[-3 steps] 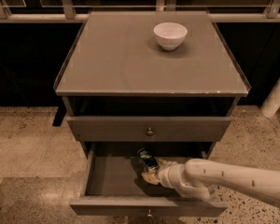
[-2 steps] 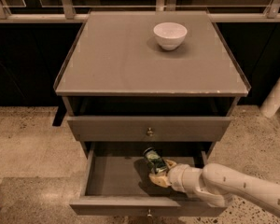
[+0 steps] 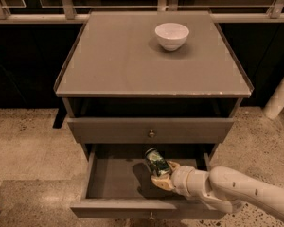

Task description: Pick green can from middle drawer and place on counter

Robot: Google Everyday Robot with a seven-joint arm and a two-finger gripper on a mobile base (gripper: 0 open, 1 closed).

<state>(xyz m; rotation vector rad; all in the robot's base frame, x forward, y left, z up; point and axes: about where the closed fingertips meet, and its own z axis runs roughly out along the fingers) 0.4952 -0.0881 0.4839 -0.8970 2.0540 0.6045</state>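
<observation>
The green can [image 3: 155, 161] is tilted over the open middle drawer [image 3: 111, 179], its top end pointing up and to the left. My gripper [image 3: 163, 177] comes in from the lower right on a white arm and is shut on the can's lower end. The can casts a shadow on the drawer's grey bottom to its left. The drawer's front shows a small round knob [image 3: 151, 215]. The counter [image 3: 128, 60] is the flat grey-brown cabinet top above, and it bears no can.
A white bowl [image 3: 171, 35] stands on the counter at the back right. The top drawer [image 3: 151, 129] is pulled out slightly above the middle one. A white post [image 3: 280, 96] stands to the right of the cabinet. A railing runs behind it.
The gripper and arm have shifted right in the drawer, taking the can along. The can has turned more upright.
</observation>
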